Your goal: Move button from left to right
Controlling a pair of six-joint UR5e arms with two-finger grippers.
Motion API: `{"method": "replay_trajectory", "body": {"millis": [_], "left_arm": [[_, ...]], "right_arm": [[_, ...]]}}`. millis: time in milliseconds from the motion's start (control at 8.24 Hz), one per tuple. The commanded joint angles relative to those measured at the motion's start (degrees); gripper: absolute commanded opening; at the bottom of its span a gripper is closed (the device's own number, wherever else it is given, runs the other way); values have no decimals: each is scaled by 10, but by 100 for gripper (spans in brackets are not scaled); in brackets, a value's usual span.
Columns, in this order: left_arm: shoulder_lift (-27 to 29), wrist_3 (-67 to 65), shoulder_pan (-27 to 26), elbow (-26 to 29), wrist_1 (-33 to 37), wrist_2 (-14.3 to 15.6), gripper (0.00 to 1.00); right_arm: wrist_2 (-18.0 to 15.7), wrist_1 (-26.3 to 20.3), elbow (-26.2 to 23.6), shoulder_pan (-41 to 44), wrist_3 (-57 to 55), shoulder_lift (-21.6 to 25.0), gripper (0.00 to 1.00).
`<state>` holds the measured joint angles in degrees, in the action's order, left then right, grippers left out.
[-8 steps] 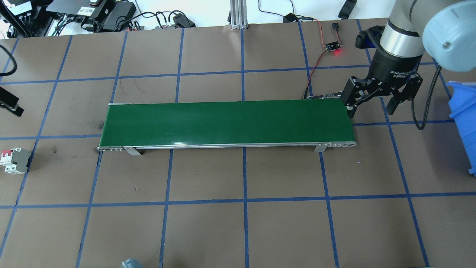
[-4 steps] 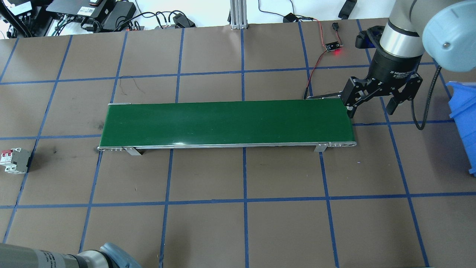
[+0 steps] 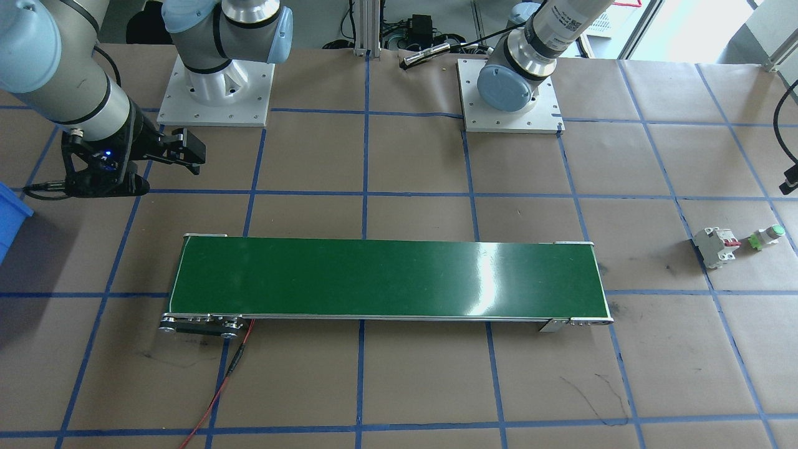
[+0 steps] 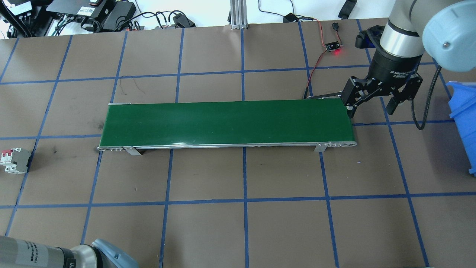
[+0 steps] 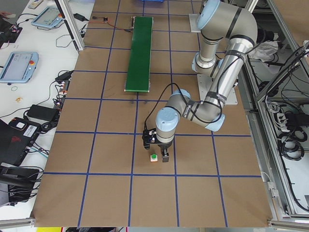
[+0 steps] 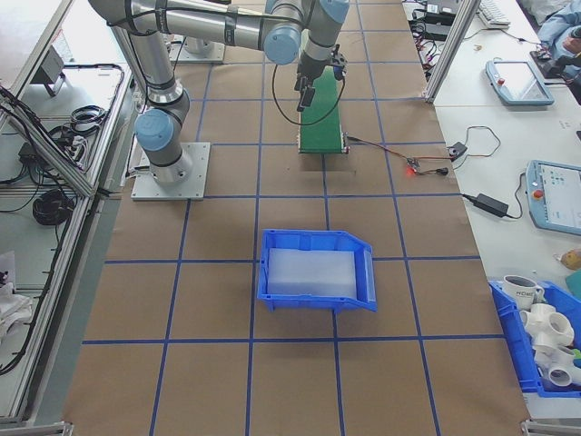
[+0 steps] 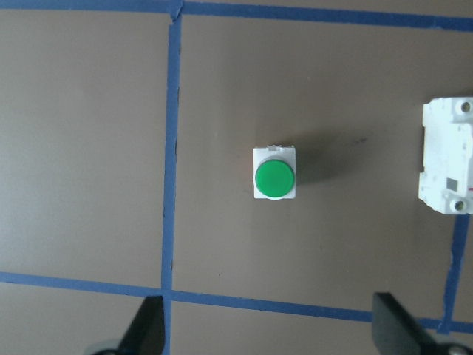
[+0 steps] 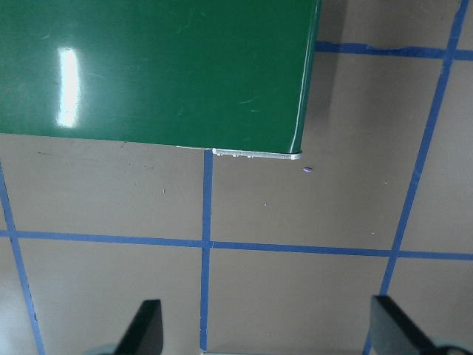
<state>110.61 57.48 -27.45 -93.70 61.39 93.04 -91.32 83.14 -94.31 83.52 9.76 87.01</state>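
The button point(image 7: 276, 177), green round cap on a white collar, stands on the brown table paper. The left wrist view looks straight down on it. My left gripper point(image 7: 270, 336) hangs open above it, both fingertips point(image 7: 151, 329) at the frame's lower edge and apart from it. In the exterior left view the button point(image 5: 153, 157) sits under the left gripper point(image 5: 156, 151). It also shows as the button point(image 3: 765, 237) near the right edge of the exterior front-facing view. My right gripper point(image 4: 372, 110) is open and holds nothing, beside the far end of the green conveyor belt point(image 4: 227, 123).
A white circuit breaker point(image 7: 446, 174) with red levers lies close beside the button, also seen as the breaker point(image 4: 15, 160) at the table edge. A blue bin point(image 4: 465, 119) stands past the right gripper. A red-lit sensor board point(image 4: 333, 46) with wires lies behind the belt.
The left arm's elbow has swung into the overhead view's bottom left corner, and the black part at the left edge has gone. The right arm has not moved.
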Motion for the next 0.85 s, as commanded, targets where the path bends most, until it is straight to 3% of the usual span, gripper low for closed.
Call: {"method": "replay_trajectory", "body": {"millis": [0, 243, 486, 729], "left_arm": [[62, 14, 6, 0, -73, -21, 100], [69, -35, 4, -3, -79, -65, 100], [90, -51, 3, -2, -104, -133, 100], [114, -56, 2, -2, -125, -135, 100]], "right_arm": [[0, 0, 0, 0, 0, 0, 100], [0, 0, 0, 0, 0, 0, 100], [0, 0, 0, 0, 0, 0, 100], [0, 0, 0, 0, 0, 0, 100]]}}
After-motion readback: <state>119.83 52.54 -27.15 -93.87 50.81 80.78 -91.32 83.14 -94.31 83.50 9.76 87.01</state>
